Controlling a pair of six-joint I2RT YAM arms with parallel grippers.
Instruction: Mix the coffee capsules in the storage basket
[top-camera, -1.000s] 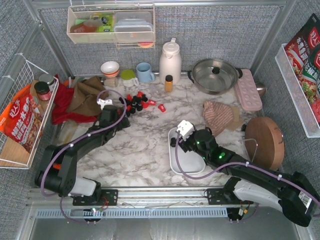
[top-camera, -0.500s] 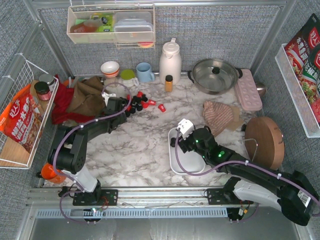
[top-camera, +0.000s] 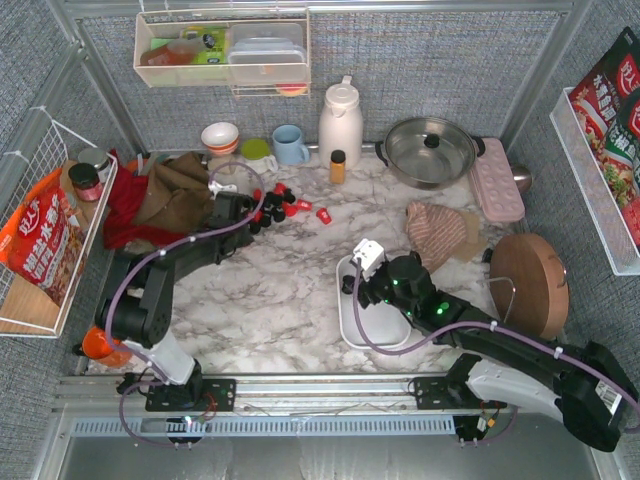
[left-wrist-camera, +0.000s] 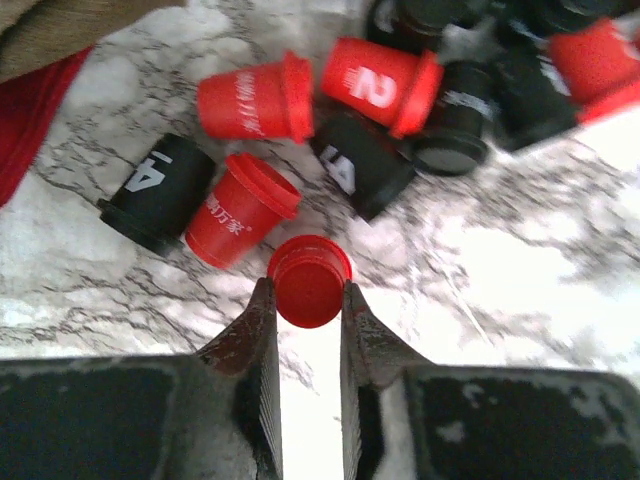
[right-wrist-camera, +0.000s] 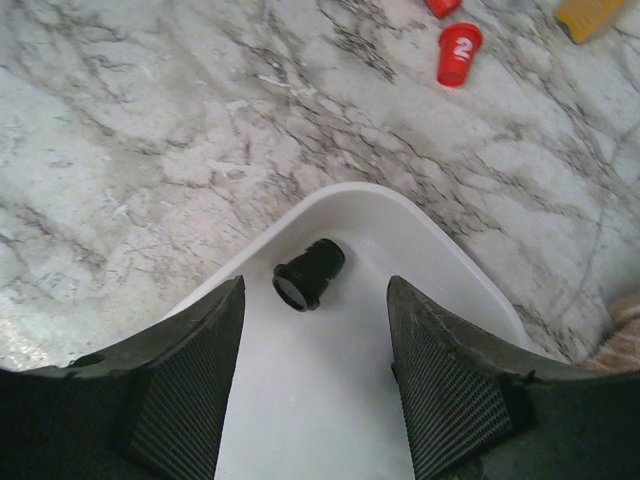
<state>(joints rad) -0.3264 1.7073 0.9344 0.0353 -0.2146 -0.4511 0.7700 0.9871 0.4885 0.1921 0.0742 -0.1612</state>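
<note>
left tool (left-wrist-camera: 308, 300) pinched on upright red capsule (left-wrist-camera: 309, 282) at pile edge, likely for lift | right tool (right-wrist-camera: 315, 290) spread wide, empty, over storage basket (right-wrist-camera: 440, 250) | black capsule (right-wrist-camera: 309, 272) on its side inside | other coffee capsules (top-camera: 278, 203) heaped on marble surface (top-camera: 290, 290)

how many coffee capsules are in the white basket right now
2: a black capsule lying on its side near the storage basket's far left corner, and another mostly hidden behind the right finger. The right arm covers part of the basket, so others may be hidden.
</note>
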